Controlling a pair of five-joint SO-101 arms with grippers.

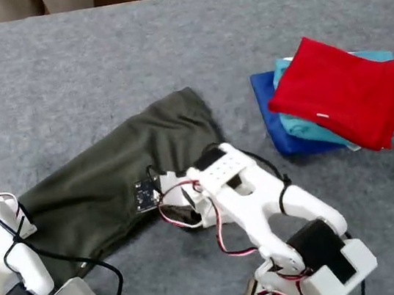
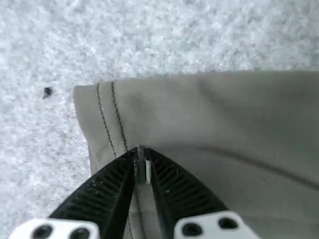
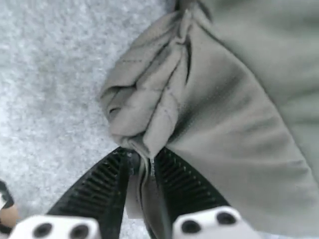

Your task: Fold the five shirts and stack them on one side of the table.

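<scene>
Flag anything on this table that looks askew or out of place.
The red folded shirt sits twisted on the stack, overhanging the teal folded shirt and blue folded shirt beneath. The olive-green shirt is bunched into wrinkles where the right gripper pinches it.

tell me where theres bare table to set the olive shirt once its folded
Widest bare table: the far strip beyond the olive shirt and the stack of folded shirts. A narrow gap lies between them, and a patch on the stack's near side. Crowded: the near edge, under both arms.
</scene>
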